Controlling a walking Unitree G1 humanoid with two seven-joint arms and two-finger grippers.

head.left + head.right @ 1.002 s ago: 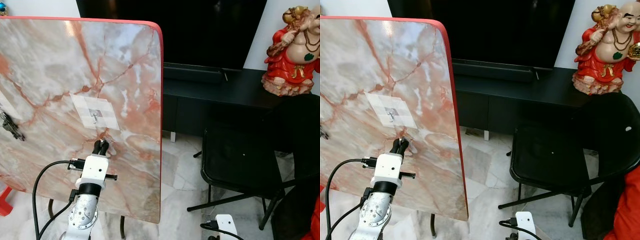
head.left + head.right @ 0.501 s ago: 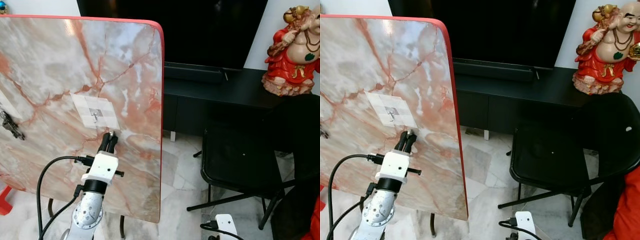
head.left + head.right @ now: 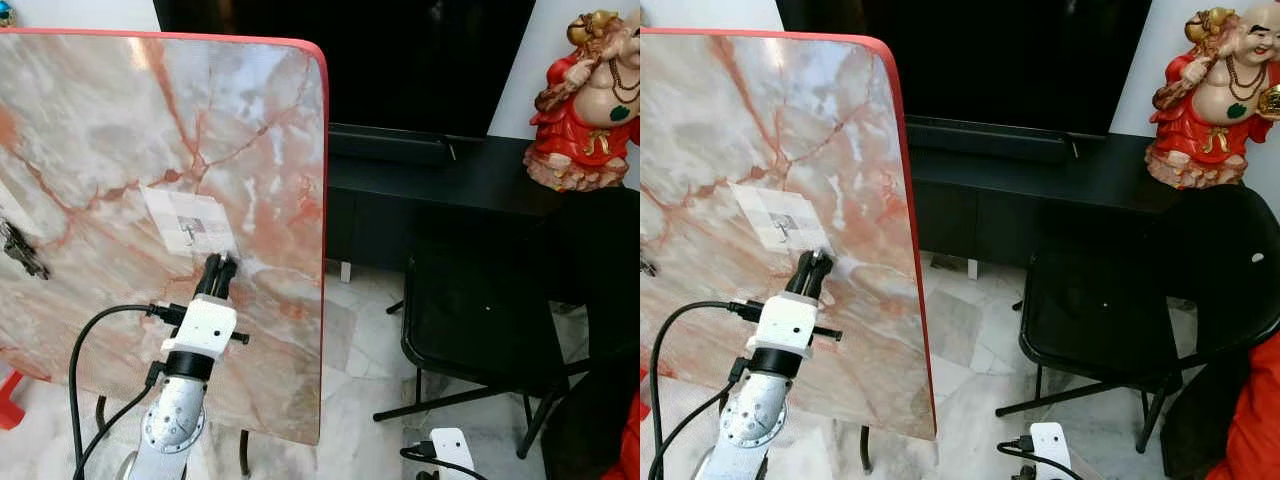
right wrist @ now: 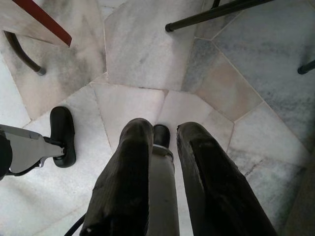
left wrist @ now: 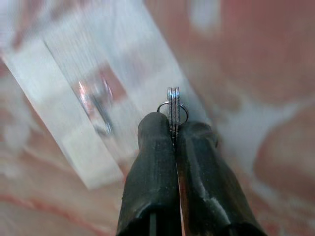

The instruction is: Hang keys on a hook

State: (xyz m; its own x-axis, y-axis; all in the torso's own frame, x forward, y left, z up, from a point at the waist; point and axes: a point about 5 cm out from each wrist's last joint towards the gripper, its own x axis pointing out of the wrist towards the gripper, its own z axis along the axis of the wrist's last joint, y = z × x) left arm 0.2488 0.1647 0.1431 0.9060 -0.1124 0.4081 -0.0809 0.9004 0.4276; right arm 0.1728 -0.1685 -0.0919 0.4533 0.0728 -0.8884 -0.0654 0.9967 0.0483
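Our left gripper (image 5: 173, 129) pinches the key ring (image 5: 173, 105), held just below the hook (image 3: 188, 229) on the marble tabletop (image 3: 110, 140). Right gripper (image 4: 162, 142) hangs spread.

Pink-veined marble board (image 3: 120, 130), red statue (image 3: 585, 100)

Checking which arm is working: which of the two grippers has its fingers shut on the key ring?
The left gripper, raised just below the hook on the marble board; the right gripper hangs open over the floor.
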